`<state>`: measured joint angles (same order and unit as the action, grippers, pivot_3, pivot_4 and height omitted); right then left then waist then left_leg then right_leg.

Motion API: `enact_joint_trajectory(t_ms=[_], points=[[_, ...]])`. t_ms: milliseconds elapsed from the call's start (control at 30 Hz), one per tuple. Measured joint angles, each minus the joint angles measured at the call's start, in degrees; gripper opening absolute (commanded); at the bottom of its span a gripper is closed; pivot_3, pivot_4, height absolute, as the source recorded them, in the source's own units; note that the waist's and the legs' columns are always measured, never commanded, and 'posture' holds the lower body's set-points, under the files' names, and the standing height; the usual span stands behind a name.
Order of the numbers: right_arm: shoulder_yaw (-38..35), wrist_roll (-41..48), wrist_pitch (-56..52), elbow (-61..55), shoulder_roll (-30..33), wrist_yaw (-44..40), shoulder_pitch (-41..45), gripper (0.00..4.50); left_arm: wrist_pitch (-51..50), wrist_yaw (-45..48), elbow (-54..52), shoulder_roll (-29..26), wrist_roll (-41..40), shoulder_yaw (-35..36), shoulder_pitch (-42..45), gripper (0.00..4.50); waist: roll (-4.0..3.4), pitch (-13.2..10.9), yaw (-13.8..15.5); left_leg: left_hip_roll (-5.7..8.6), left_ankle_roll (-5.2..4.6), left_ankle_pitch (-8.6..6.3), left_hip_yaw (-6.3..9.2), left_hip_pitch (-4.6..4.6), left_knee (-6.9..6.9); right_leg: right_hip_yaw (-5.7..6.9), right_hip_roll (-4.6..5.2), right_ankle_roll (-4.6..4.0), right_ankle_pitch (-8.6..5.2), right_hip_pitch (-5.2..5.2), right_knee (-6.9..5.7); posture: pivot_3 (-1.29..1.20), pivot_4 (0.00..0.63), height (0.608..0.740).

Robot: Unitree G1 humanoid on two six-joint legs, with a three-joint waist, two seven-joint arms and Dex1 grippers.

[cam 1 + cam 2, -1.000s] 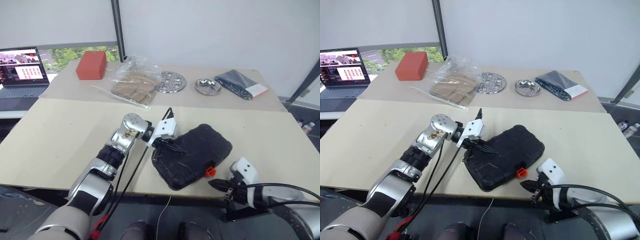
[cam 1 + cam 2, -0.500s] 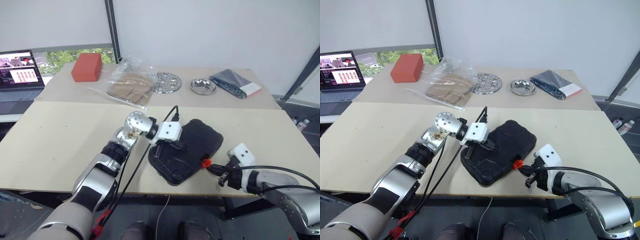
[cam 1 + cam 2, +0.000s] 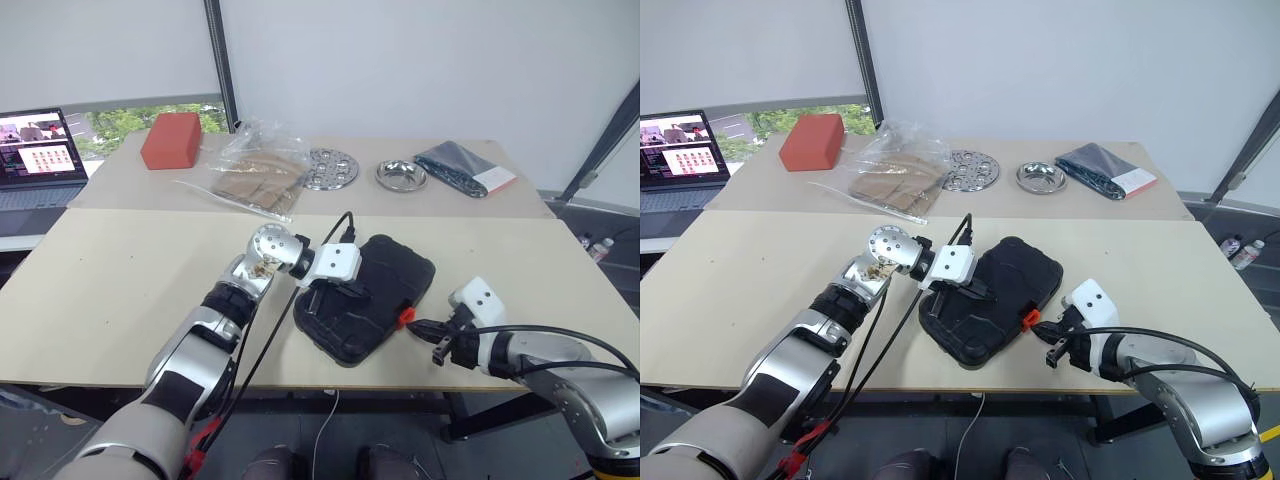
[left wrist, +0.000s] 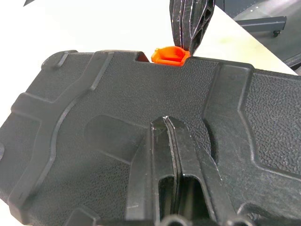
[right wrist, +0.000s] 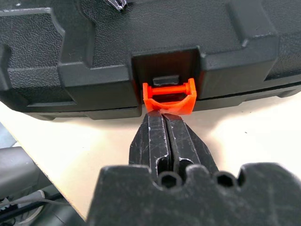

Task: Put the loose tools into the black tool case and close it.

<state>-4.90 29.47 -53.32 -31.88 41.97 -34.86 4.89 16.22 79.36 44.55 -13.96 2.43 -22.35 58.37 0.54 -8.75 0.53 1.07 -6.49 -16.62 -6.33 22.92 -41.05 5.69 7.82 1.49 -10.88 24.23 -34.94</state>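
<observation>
The table [image 3: 120, 300] was the biggest thing, a pale wooden top with a second one butted behind it. The black tool case [image 3: 385, 275] lay lid down and closed near the front edge, textured shell up, set at a slant. It sat directly under the left gripper's tips and just ahead of the right gripper's tips. No loose tools were visible outside it.

Left gripper [image 4: 165, 121] was clenched, fingers pressed together with nothing between them, tips resting on the case's top shell near its middle.

Right gripper [image 5: 162, 115] was also clenched and empty, its paired tips touching the underside of the small orange latch [image 5: 169, 96]. The latch sat in its notch on the case's front wall, flipped outward, not lying flush.

Well beyond both sets of fingers on the rear table were a clear plastic bag [image 3: 262, 165], a red box [image 3: 172, 140], a dark folded bag [image 3: 465, 168], a round perforated metal plate [image 3: 325, 167] and a small metal bowl [image 3: 402, 175], with a laptop off to the left of the tables.
</observation>
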Motion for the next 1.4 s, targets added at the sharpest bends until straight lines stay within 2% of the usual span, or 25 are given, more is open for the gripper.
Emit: enact_joint_trajectory(t_ms=[300,667,700,767,800,833,900,1000,1133,1233,1300,1400], points=[[4.5,-5.5,4.3,3.1,-0.7,-0.2,3.3,0.00,-1.6,0.0,-1.1,-0.8,0.0,1.3,-1.0,0.03,0.00,0.0,-0.7,-0.06,0.07,0.01,-0.09,-0.01,0.05,-0.01,0.00,0.01,-0.01,0.01,-0.02,0.00,0.150,0.734],[6.6,-9.5,8.6,4.3,-1.0,-1.3,5.0,0.00,-1.9,-0.3,-1.0,-0.6,0.0,1.6,-1.0,0.03,-0.02,0.0,-0.8,-0.08,0.17,0.06,-0.09,-0.01,0.12,0.00,0.01,0.01,-0.01,0.04,0.00,0.00,0.150,0.734],[6.4,-9.5,8.6,4.1,-1.0,-1.4,4.9,0.29,-1.9,-0.5,-1.0,-0.6,0.0,1.6,-1.0,0.00,-0.02,0.0,-0.7,-0.07,0.17,0.06,-0.09,-0.01,0.12,0.00,0.03,0.01,-0.01,0.04,0.00,0.00,0.150,0.734],[4.2,-7.6,8.6,1.7,-0.6,-2.3,3.2,0.87,-2.8,-0.9,-1.1,-0.6,-0.3,1.8,-1.0,0.57,-0.04,0.0,-0.4,-0.06,0.16,0.05,-0.08,0.01,0.14,0.01,0.05,0.01,-0.01,0.05,0.01,0.00,0.150,0.734],[1.7,-5.8,8.2,0.3,-0.1,-3.7,1.6,1.04,-4.6,-0.9,-1.5,-1.1,-1.2,2.8,-1.2,0.65,-0.04,0.0,-0.2,-0.06,0.14,0.04,-0.07,0.06,0.15,0.01,0.05,0.01,-0.01,0.07,0.01,0.00,0.150,0.734],[-1.9,-3.0,7.7,-1.4,1.1,-5.7,-0.6,1.39,-8.2,-0.1,-2.4,-2.9,-2.8,4.2,-1.8,1.03,-0.05,0.0,-0.3,-0.06,0.14,0.04,-0.08,0.14,0.16,0.01,0.04,0.00,-0.01,0.17,0.01,0.00,0.150,0.734],[-11.6,2.6,6.7,-2.6,4.4,-10.6,-4.6,2.16,-16.1,2.4,-5.0,-10.2,-6.7,8.6,-3.9,1.83,-0.05,0.0,-1.1,-0.13,0.43,0.31,-0.10,0.21,0.20,0.01,-0.10,-0.29,0.17,0.27,0.01,0.00,0.150,0.734],[-21.8,6.8,6.5,-2.0,9.5,-17.1,-8.6,3.14,-26.7,5.9,-10.6,-20.2,-10.6,13.1,-8.9,2.87,-0.08,-0.1,-1.3,-0.17,0.18,0.45,-0.07,0.26,0.32,0.01,-0.26,-0.34,0.13,0.36,0.00,0.00,0.150,0.734],[-31.1,11.9,6.4,2.4,16.1,-28.1,-11.2,4.47,-43.6,10.2,-23.3,-31.1,-19.1,18.5,-14.1,4.32,0.10,-0.5,0.0,-0.07,0.18,0.44,0.02,0.84,0.24,-0.01,-0.16,-0.34,0.04,0.78,0.03,0.00,0.150,0.734],[-36.9,13.5,6.0,7.6,21.7,-36.2,-13.1,4.49,-49.5,11.7,-30.4,-40.3,-22.9,23.9,-18.2,4.42,0.09,-0.5,0.3,0.04,0.17,0.43,0.04,0.83,0.21,0.02,-0.07,-0.23,-0.02,0.70,0.10,0.00,0.150,0.734],[-37.9,13.4,6.7,9.5,23.2,-39.2,-13.8,4.49,-50.4,11.2,-32.9,-41.4,-23.8,25.4,-19.9,4.42,0.06,-0.5,0.8,0.11,0.55,0.20,0.10,0.74,0.22,0.10,0.07,-0.13,-0.10,0.58,0.18,0.00,0.150,0.734],[-37.4,13.0,8.5,11.0,23.6,-41.9,-14.2,4.49,-51.5,9.2,-34.9,-40.3,-25.2,25.6,-22.7,4.42,0.09,-0.6,1.4,0.14,0.60,0.15,0.11,0.79,0.22,0.12,0.13,-0.11,-0.11,0.59,0.19,0.00,0.150,0.734]])
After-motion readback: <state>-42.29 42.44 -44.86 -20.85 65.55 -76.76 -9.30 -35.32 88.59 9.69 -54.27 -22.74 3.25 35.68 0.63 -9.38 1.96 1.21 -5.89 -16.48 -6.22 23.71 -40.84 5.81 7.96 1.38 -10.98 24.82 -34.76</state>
